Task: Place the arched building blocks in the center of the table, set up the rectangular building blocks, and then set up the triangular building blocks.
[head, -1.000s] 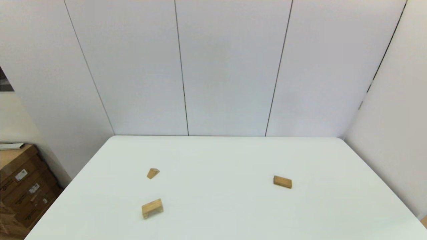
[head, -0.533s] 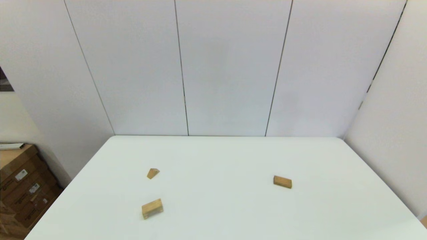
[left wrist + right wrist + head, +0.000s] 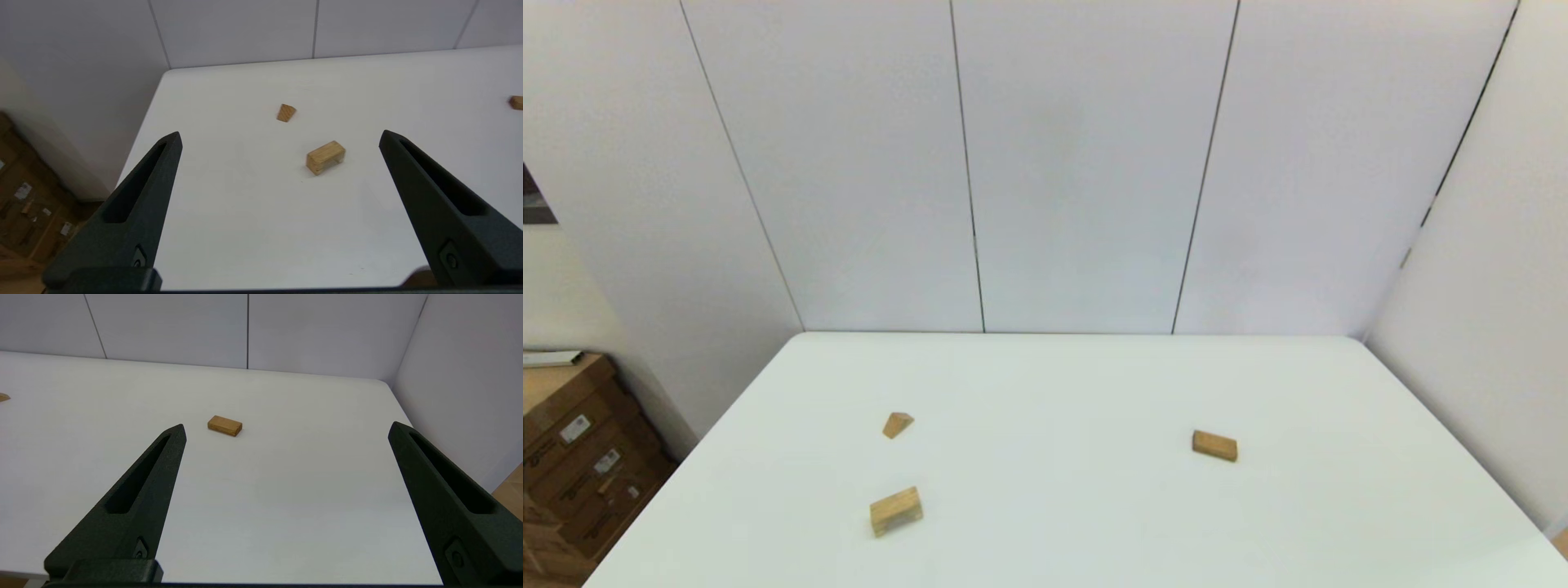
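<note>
1. 3 tan blocks are being shown lying well apart on the table (image 3: 1094,523): the arched block (image 3: 896,511) near the front on the robot's left, the triangular block (image 3: 898,425) just beyond it, and the rectangular block (image 3: 1214,446) flat on the robot's right.

2. Nothing is being seen to change against the head pictures of 1 second and half a second ago: all 3 blocks are lying where they were, and no arm is being shown over the table. It is being judged that the task is at its very start, with the centre not yet being occupied by any block.

3. The left gripper (image 3: 280,134) is being held back behind the near-left edge, its 2 fingers spread wide and holding nothing; the arched block (image 3: 325,157) is lying ahead of it, well apart, within the gap's line, with the triangular block (image 3: 286,112) farther on.

4. The right gripper (image 3: 286,426) is likewise being held wide and empty at the near-right edge; the rectangular block (image 3: 224,425) is lying well ahead, toward its inner finger.

5. A reach by the left arm to the arched block is being judged the likely first step.
</note>
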Controlling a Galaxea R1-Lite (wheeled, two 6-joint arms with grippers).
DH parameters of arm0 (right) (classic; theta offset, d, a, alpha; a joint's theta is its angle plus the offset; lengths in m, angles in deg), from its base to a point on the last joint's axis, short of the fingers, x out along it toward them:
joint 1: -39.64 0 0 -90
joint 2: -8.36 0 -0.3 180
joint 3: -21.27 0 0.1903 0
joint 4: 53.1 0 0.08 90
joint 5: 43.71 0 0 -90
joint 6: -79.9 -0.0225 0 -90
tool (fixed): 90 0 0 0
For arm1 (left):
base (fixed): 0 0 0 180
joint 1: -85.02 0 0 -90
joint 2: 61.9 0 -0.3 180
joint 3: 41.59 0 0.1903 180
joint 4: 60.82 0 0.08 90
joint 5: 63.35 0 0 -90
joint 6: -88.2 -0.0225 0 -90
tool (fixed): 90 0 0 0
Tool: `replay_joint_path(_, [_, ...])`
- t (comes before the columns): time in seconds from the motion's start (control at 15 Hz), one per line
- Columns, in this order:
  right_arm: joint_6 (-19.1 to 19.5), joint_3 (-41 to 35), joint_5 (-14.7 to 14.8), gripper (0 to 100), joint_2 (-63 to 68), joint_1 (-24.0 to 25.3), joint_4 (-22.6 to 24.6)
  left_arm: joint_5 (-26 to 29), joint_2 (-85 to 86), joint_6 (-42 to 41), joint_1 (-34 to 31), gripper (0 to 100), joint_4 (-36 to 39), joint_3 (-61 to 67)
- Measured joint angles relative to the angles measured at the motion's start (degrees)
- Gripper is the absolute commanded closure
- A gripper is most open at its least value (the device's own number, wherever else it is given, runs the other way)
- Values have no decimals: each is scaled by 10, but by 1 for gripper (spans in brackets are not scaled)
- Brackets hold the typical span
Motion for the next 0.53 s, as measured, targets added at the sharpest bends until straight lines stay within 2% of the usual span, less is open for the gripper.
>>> replay_joint_path(0.27, [-1,0,0,0,0,0,0,27,-173,-6,0,0,-62,-159])
replay_joint_path(0.53, [-1,0,0,0,0,0,0,33,-412,-55,8,0,-189,-372])
